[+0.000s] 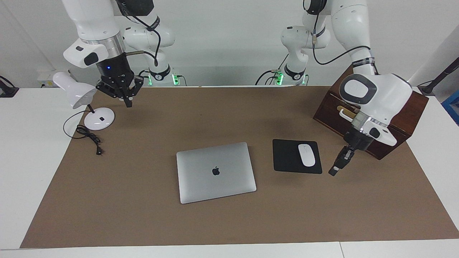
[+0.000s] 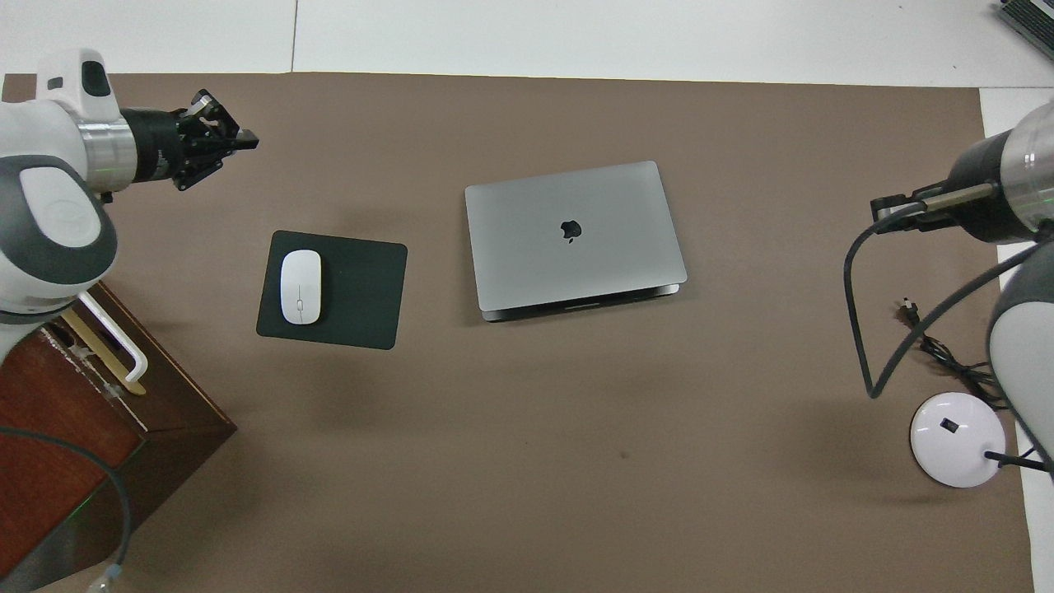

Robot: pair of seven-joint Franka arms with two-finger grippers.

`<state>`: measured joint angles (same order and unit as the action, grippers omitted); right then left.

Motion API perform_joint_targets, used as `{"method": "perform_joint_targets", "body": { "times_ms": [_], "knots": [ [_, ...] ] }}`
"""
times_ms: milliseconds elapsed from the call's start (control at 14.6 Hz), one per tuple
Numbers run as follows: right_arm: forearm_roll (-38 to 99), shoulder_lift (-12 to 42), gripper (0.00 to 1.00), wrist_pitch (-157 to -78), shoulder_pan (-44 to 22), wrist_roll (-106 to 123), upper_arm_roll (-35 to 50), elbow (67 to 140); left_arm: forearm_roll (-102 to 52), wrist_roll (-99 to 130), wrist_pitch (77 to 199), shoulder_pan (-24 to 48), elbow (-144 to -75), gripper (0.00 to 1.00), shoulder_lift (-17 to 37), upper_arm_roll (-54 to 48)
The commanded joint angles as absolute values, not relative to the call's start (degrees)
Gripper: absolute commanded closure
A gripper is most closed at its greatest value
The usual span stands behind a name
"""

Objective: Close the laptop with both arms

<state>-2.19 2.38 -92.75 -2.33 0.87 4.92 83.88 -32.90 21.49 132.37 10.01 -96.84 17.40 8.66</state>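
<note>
Covering most of the white worktop [image 1: 21, 150], a brown mat [image 1: 143, 215] fills the middle of the frame in both views. At the right of the facing view, a dark wooden box [image 1: 412, 107] with a pale handle sits toward the left arm's end of the worktop. The laptop [image 1: 216, 171] lies shut and flat at the centre of the frame, its lid logo facing up, and nothing touches it. Just beside it, toward the left arm's end, is a black mousepad [image 1: 285, 157] with a white mouse [image 1: 307, 155] on it. A white desk lamp [image 1: 77, 94] stands at the upper left of the facing view, its black cord [image 1: 89, 138] trailing onto the mat.

The left arm bends in front of the wooden box, and the left end effector [image 1: 332, 172] hangs over the mat next to the mousepad, fingertips together and holding nothing. The right end effector [image 1: 128, 104] hangs in the upper left of the facing view, over the mat near the lamp, its fingertips likewise together and empty. Both are well apart from the laptop.
</note>
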Motion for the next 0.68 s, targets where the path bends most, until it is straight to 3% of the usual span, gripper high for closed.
{"method": "perform_joint_targets", "body": {
  "times_ms": [0, 137, 205, 274, 410, 479, 615],
  "knots": [
    [-0.8, 1.3, 1.00, -91.0, 0.2, 2.4, 6.0, 84.3, -23.2, 21.6, 127.0, 9.8, -93.7, 1.00, 18.3, 9.2],
    [-0.8, 1.2, 0.99, -89.9, 0.4, 2.3, 6.0, 84.3, -19.6, 21.4, 122.3, 9.8, -93.7, 1.00, 17.2, 10.3],
    [-0.8, 1.2, 0.76, -89.6, 0.3, 2.3, 6.0, 84.3, -15.1, 21.2, 118.4, 9.9, -93.2, 1.00, 16.0, 10.9],
    [-0.8, 1.0, 0.66, -89.3, 0.3, 2.2, 6.0, 84.5, -11.2, 21.0, 115.7, 9.8, -92.7, 1.00, 14.7, 10.9],
    [-0.8, 0.4, 0.08, -89.2, 0.3, 2.2, 6.0, 84.9, -7.9, 20.9, 110.8, 9.9, -92.7, 1.00, 13.0, 11.0],
    [-0.8, 0.1, 0.00, -89.1, 0.3, 2.2, 6.0, 85.1, -6.7, 20.9, 108.3, 9.9, -92.8, 1.00, 12.0, 11.1],
    [-0.8, -0.2, 0.00, -88.2, 0.4, 2.2, 6.0, 85.2, -3.8, 20.8, 103.4, 9.9, -93.1, 1.00, 9.5, 11.1]
  ]
}}
